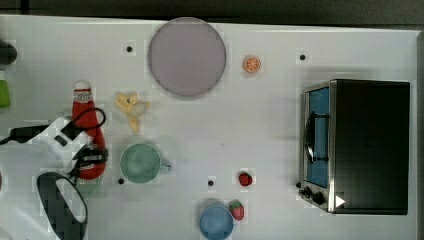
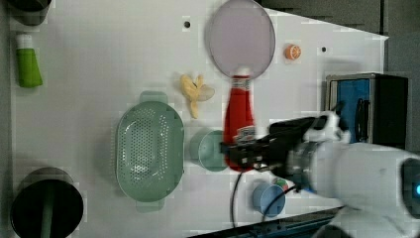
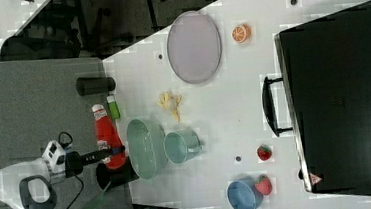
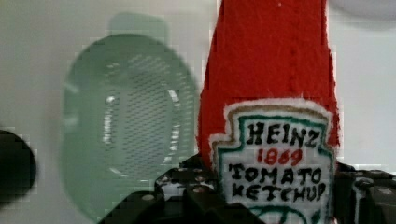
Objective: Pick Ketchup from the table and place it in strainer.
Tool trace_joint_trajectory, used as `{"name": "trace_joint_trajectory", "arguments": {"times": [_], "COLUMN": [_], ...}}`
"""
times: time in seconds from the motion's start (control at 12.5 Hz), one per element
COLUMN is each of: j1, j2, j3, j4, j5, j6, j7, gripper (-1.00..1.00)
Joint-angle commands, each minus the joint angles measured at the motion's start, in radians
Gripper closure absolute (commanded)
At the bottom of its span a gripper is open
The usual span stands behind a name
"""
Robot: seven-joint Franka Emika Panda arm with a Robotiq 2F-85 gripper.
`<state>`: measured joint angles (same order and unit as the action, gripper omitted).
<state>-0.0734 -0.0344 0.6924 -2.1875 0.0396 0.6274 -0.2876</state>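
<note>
The Ketchup, a red bottle with a white cap and a Heinz label, hangs lifted off the table with my gripper shut on its lower body. In the left view the Ketchup shows in front of the green mug, with the gripper across its base. The strainer, a pale green oval basket, lies on the table to the left view's left of the bottle. In the wrist view the Ketchup is close up and the strainer lies beside it, further off. The right view shows the Ketchup beside the strainer.
A green mug stands beside the strainer. Bananas, a grey plate, an orange slice, two strawberries, a blue bowl and a toaster oven are spread over the table. A black pot and a green bottle stand near the strainer.
</note>
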Motion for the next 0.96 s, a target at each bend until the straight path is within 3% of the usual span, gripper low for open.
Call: {"name": "trace_joint_trajectory", "arguments": {"times": [0.08,0.32,0.72,0.8,0.96], "j1": [0.001,0.026,0.074,0.080,0.096], "j2": [0.118,0.256,0.450,0.475,0.506], "j3": [0.058,0.102,0.084,0.076,0.054], "j4": [0.005,-0.008,-0.011,-0.010,-0.009], "j5": [-0.002,-0.024,-0.076,-0.092,-0.130], "j6": [0.110,0.248,0.435,0.441,0.445], "j7": [0.270,0.372,0.377,0.377,0.377], "gripper": [-0.26,-0.26,-0.26,-0.32,-0.73]}}
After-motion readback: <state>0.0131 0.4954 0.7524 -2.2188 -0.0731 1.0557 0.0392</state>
